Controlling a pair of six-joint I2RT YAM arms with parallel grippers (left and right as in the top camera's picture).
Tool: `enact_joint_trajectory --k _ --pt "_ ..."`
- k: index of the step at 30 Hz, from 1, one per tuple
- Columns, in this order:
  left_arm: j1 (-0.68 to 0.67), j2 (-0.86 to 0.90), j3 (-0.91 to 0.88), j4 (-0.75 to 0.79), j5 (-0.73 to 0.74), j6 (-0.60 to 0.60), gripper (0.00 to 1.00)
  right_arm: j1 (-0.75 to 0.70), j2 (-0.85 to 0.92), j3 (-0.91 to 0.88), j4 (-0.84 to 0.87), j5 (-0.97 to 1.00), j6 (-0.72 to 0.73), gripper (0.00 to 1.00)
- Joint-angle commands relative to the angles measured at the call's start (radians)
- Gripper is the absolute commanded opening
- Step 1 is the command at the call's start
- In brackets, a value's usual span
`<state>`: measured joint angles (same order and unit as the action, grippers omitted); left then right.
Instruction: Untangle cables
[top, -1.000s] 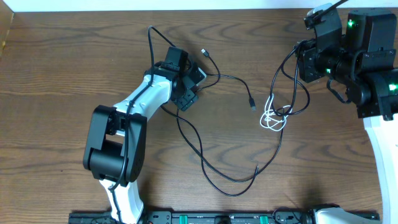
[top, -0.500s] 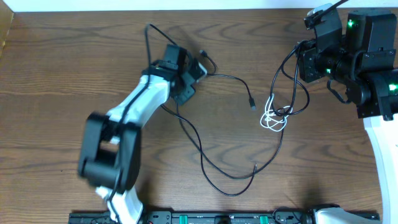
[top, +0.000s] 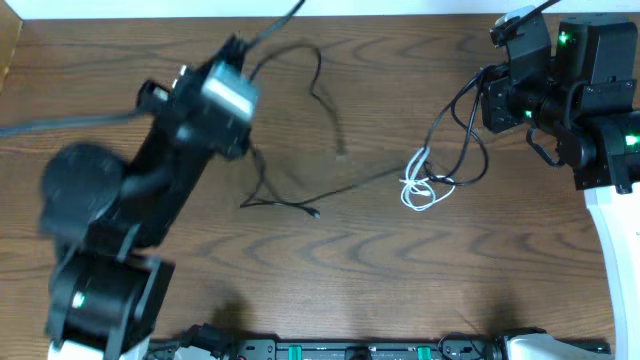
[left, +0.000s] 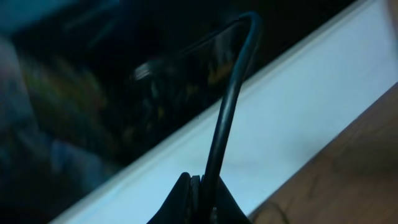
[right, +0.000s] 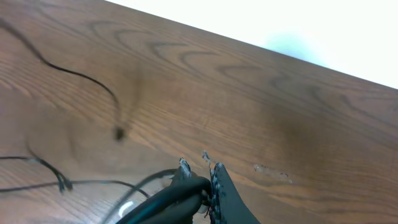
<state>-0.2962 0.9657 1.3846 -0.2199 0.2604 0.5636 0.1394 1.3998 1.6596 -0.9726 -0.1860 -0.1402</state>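
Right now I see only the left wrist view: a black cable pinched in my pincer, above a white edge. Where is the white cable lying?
Observer: The white cable lies bunched on the table, right of centre.
Operator: Is it free of the black cable?
Observer: No. In the overhead view, strands of the black cable cross that bunch.
Operator: What is the right pincer doing?
Observer: The right pincer is shut on black cable, as its wrist view shows.
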Motion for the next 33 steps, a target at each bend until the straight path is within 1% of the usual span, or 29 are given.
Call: enact_joint_trajectory --k 1,5,10,12,14,16,18,24,28,33 --pt "0.002 0.008 -0.006 -0.008 0.125 -0.064 0.07 0.008 -0.001 0.010 -0.005 0.000 -0.011 0.01" --pt "0.002 0.055 -0.006 -0.071 0.125 -0.069 0.08 0.008 -0.001 0.010 -0.013 0.030 -0.011 0.01" --pt "0.002 0.119 -0.006 -0.097 0.125 -0.069 0.07 -0.015 -0.001 0.010 -0.010 0.325 -0.009 0.01" --pt "0.002 0.125 -0.006 -0.100 0.125 -0.069 0.07 -0.050 -0.001 0.010 0.003 0.463 0.047 0.01" --pt "0.002 0.125 -0.006 -0.102 0.125 -0.068 0.07 -0.101 -0.001 0.010 0.019 0.536 0.086 0.01" --pt "0.002 0.124 -0.006 -0.103 0.125 -0.068 0.07 -0.157 -0.001 0.010 0.032 0.566 0.129 0.01" --pt "0.002 0.124 -0.006 -0.110 0.125 -0.068 0.07 -0.270 -0.001 0.010 0.040 0.573 0.225 0.01" --pt "0.003 0.127 -0.006 -0.127 0.124 -0.068 0.07 -0.518 -0.001 0.010 0.020 0.565 0.454 0.01" --pt "0.003 0.134 -0.006 -0.147 0.124 -0.068 0.07 -0.644 -0.001 0.010 -0.013 0.476 0.515 0.01" --pt "0.003 0.149 -0.006 -0.166 0.124 -0.068 0.08 -0.668 -0.001 0.008 -0.011 0.344 0.513 0.01"
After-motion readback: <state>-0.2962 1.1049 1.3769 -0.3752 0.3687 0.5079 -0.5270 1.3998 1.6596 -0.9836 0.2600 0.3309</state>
